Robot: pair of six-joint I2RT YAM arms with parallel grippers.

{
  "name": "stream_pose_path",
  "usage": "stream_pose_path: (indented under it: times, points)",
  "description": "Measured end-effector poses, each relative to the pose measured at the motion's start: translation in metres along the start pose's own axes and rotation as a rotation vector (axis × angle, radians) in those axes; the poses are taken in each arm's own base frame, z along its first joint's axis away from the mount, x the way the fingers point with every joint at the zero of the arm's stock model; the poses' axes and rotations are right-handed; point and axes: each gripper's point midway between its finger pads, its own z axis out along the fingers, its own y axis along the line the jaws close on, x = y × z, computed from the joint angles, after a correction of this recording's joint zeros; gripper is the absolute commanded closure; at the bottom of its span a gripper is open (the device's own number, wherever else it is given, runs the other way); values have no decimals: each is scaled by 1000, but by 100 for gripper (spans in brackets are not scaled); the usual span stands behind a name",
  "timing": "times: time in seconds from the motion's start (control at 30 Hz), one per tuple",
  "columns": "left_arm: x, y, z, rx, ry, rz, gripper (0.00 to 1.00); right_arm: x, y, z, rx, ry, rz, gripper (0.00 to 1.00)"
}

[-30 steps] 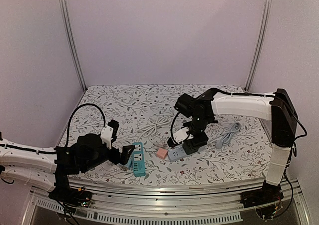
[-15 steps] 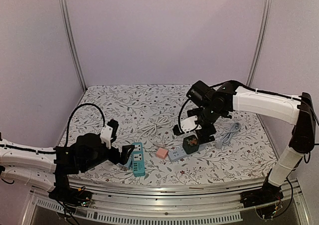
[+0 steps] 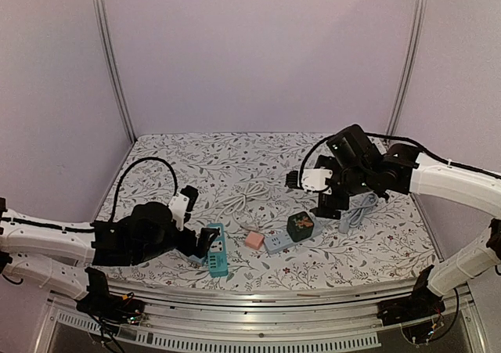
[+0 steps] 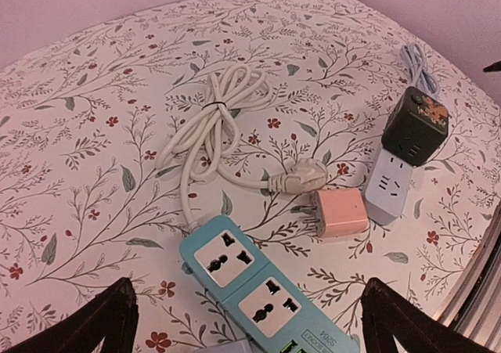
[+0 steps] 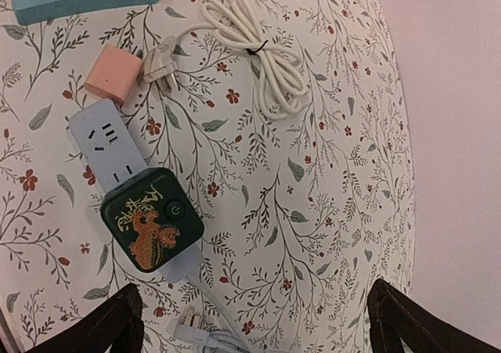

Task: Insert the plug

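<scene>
plainly, found the plug (image 3: pixel 301 225), a dark green plastic cube with rounded corners and an orange figure printed on its top, seated on one end of the pale grey strip (image 3: pixel 279 243), right of the middle of the desk (image 3: pixel 180 161) and toward its near edge. counted two power strips: that short, flat grey one with smooth matte faces, and a longer teal strip (image 3: pixel 217 251) with white socket plates, by the near edge, left of centre. counted three blocks: the green plug, a pale blue one just left of the teal strip, and a small pink charger (image 3: pixel 254 239), smooth and square, just beside the grey strip's free end, between the two strips. counted two cords: a thick white cable (image 3: pixel 239 199) looped into a long bundle and tied at its waist, toward the desk's middle, and a thinner grey cable (image 3: pixel 358 210) folded flat, toward the right edge. noted a floral cloth (image 3: pixel 235 151) over the whole desk, pale with leafy sprigs and small red blossoms. saw the left gripper (image 3: pixel 205 243) spread fully wide, black fingers (image 4: pixel 117 318) either side of the teal strip's near end, gripping nothing. saw the right gripper (image 3: pixel 327 206) raised over the desk between the plug and the grey cable, jaws likewise fully apart, holding nothing.
</scene>
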Motion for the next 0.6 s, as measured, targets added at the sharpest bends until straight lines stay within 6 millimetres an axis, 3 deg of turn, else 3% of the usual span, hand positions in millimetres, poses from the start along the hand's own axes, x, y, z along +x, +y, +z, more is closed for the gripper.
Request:
stream_pose_path:
  times: [0.17, 0.4, 0.6]
  points:
    - [3, -20, 17, 45, 86, 41, 5, -7, -14, -9, 109, -53, 195, 1]
    - [22, -56, 54, 114, 264, 102, 8, 1, -3, -14, 161, -62, 423, 1]
    - [38, -77, 82, 143, 376, 107, 17, 10, -14, -43, 242, -123, 639, 1]
